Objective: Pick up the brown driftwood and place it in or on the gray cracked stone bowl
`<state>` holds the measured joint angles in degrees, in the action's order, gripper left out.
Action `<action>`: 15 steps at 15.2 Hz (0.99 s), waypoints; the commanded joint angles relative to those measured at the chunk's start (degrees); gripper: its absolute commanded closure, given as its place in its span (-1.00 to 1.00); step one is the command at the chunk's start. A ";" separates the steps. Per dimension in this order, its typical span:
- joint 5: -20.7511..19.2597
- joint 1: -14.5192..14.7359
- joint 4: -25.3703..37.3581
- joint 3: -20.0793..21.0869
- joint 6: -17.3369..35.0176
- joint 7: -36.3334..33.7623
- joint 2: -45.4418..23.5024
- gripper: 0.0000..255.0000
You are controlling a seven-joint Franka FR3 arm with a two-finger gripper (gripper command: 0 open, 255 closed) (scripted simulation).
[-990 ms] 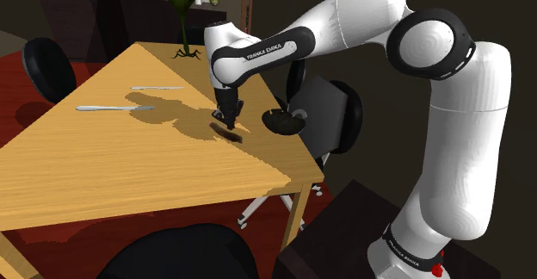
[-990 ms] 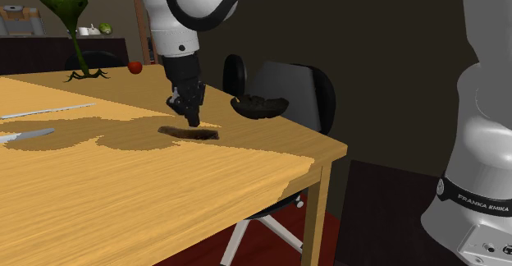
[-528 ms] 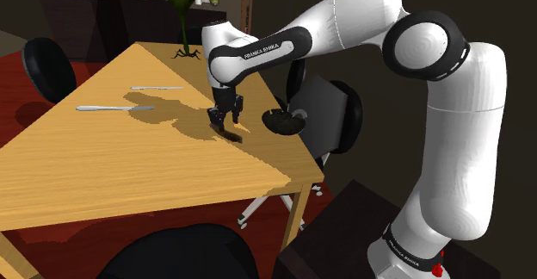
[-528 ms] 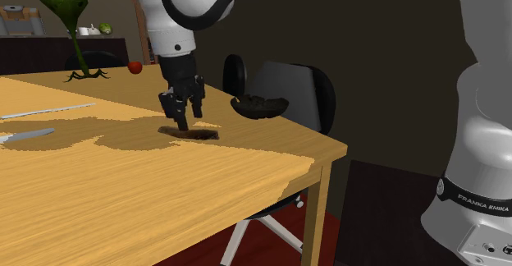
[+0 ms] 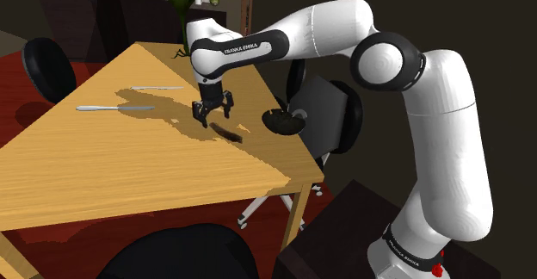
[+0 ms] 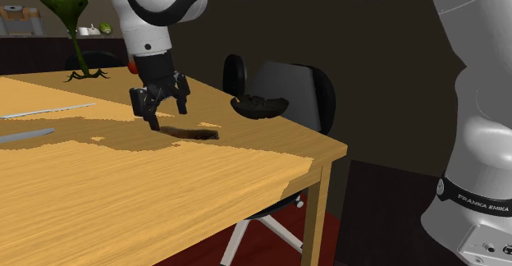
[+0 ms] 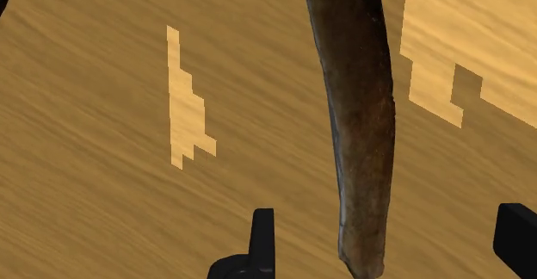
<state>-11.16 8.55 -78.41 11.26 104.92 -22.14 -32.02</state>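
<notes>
The wooden tabletop carries everything. The white arm reaches over it. The dark bowl sits at the tabletop's far edge, at the second exterior view's right, apart from the driftwood. The hand hovers with its fingers spread, grasping nothing. The brown driftwood lies flat on the tabletop, one end between the fingers, untouched.

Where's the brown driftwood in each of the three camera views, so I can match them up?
Shoulder view: the driftwood lies on the table, just below the open gripper and left of the dark bowl.
Second exterior view: on the table near the picture's middle, just below and right of the gripper.
Wrist view: a long brown piece running out from between the fingers, untouched.
Shared landmark: the gripper.
</notes>
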 commanded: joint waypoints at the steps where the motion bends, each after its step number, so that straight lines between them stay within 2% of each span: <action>1: -0.05 -0.16 -1.39 -0.07 1.48 -0.16 -0.10 -1.00; 4: -0.19 -0.30 -2.91 -0.16 3.28 -0.29 -0.40 -1.00; 11: -0.19 -0.30 -2.90 -0.16 3.27 -0.29 -0.41 -1.00; 12: -0.19 -0.30 -2.90 -0.16 3.27 -0.29 -0.41 1.00; 15: -0.17 -0.29 -3.10 -0.14 3.30 -0.34 -0.24 1.00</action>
<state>-11.22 8.41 -81.33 11.32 108.34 -22.47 -32.03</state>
